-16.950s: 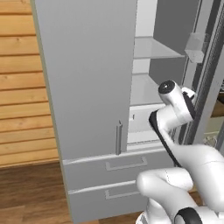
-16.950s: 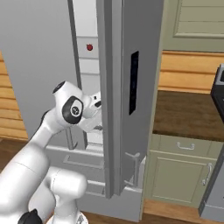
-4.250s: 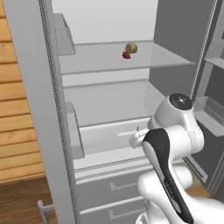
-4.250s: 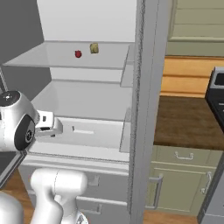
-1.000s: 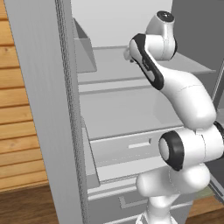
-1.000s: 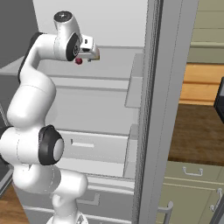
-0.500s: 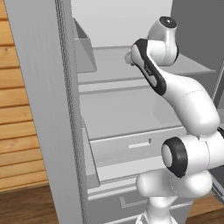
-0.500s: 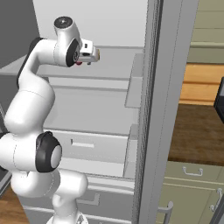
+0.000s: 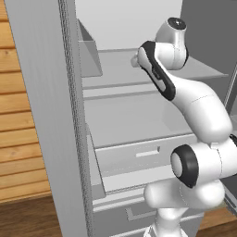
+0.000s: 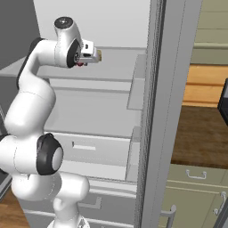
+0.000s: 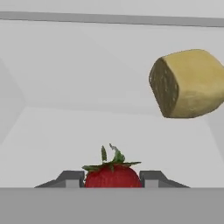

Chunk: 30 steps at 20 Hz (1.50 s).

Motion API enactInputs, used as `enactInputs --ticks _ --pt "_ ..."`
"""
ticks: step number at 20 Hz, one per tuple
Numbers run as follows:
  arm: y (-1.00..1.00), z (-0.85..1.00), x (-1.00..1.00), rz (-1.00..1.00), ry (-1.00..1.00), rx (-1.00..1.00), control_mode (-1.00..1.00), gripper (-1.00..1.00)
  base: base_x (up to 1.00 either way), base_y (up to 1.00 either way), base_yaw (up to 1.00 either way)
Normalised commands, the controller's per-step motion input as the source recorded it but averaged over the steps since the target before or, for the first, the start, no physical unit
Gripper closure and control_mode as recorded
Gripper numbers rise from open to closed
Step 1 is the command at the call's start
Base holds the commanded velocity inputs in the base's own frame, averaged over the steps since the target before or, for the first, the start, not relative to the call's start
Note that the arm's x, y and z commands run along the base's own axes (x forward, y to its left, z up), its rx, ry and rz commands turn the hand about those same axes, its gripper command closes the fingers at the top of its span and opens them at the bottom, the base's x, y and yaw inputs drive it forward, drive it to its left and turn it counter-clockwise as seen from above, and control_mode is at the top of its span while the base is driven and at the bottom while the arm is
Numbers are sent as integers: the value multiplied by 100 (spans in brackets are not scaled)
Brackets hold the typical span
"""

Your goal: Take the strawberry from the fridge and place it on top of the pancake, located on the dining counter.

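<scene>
we see the end effector (image 11: 113, 178) reaching into the open fridge (image 10: 156, 111) over its upper white shelf (image 10: 118, 62). in the hand view its two fingertips (image 11: 70, 178) sit tight against either side of the strawberry (image 11: 113, 175), gripping it. a yellowish rounded item (image 11: 189, 83) lies just beyond, further in and to one side, apart from the berry. below the shelf sits a white drawer (image 9: 139, 155).

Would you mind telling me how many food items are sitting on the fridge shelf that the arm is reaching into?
2: the strawberry sits between the gripper fingertips, and a yellowish-tan item lies farther back on the shelf, up and right in the hand view. The arm may hide others.
</scene>
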Motion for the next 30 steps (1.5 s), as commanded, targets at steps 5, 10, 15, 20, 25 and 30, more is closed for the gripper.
enactInputs --ticks 5,10,15,20,25,30 --pt "0 2 -45 5 -5 0 -100 100 0 0 0" --pt "0 2 -98 5 -7 0 -100 100 0 0 0" --pt "-11 3 -100 5 -5 0 -100 100 0 0 0" --pt "-15 0 -100 3 -1 0 -100 100 0 0 0" --pt "-8 -2 -100 0 0 0 -100 100 0 0 0" --pt "-5 -13 -99 0 0 0 -100 100 0 0 0"
